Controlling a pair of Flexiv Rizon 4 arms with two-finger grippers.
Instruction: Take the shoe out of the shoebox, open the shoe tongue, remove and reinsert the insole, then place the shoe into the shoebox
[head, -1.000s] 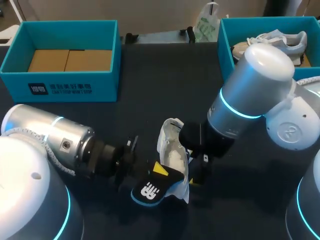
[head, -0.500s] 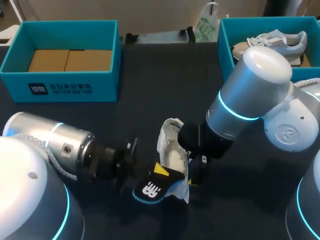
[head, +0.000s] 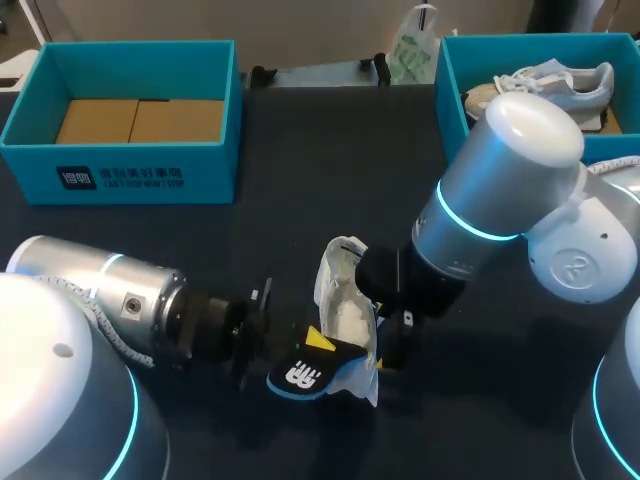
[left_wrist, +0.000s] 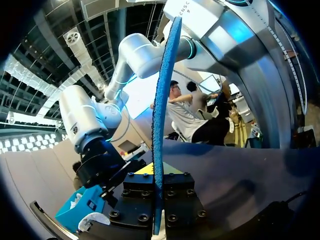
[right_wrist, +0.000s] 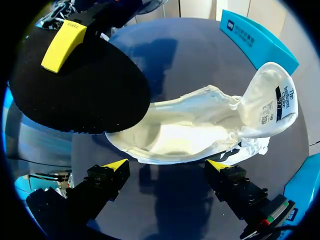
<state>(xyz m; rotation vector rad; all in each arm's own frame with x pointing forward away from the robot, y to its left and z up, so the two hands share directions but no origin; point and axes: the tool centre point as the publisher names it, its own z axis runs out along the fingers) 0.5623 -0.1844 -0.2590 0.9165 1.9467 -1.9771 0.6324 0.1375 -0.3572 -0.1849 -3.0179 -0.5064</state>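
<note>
Right now my left gripper (left_wrist: 158, 195) is clamped on the black insole (head: 300, 378), at 7 o'clock of the white shoe (head: 345, 300). That shoe lies on the table (head: 330, 150) toward 6 o'clock. My right gripper (right_wrist: 167, 164) hovers over it, jaws wide, holding nothing.

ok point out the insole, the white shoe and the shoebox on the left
insole (head: 300, 377): head view, on its black upper face
white shoe (right_wrist: 175, 131): right wrist view, inside its opening
left shoebox (head: 140, 175): head view, on its front wall
</note>
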